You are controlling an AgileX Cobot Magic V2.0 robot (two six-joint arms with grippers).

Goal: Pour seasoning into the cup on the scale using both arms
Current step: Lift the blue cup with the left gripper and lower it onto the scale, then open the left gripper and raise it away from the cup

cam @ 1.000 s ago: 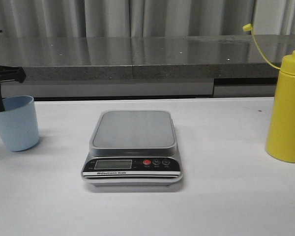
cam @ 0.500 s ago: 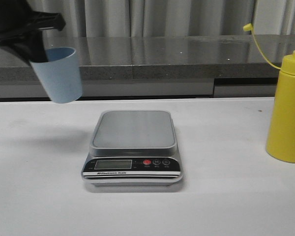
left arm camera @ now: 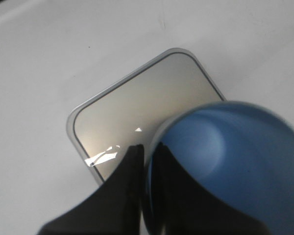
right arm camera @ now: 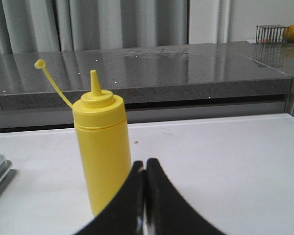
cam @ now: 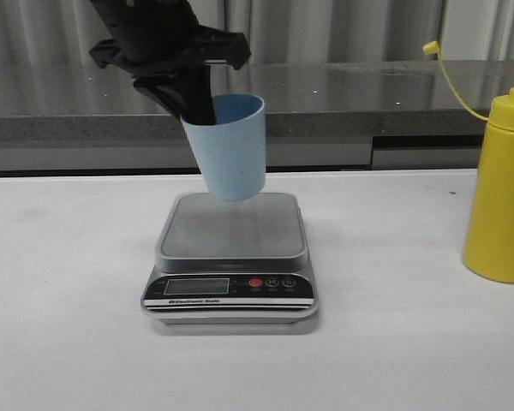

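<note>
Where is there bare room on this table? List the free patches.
Left of the scale: open white table. Between the scale and the yellow bottle: another bare strip. The front edge is also free. Over the scale's platform it is crowded: the left gripper holds the cup there.

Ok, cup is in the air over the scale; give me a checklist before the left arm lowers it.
1. Left gripper clamped on the cup rim, one finger inside, one outside: ok.
2. Cup above the scale platform, not touching: ok.
3. Cup upright: not ok, it tilts in the front view.
4. Platform bare: ok in the part showing.
5. Scale display powered and zeroed: cannot tell.
6. Right gripper shut, apart from the seasoning bottle, which stands upright, cap off its nozzle: ok.
</note>
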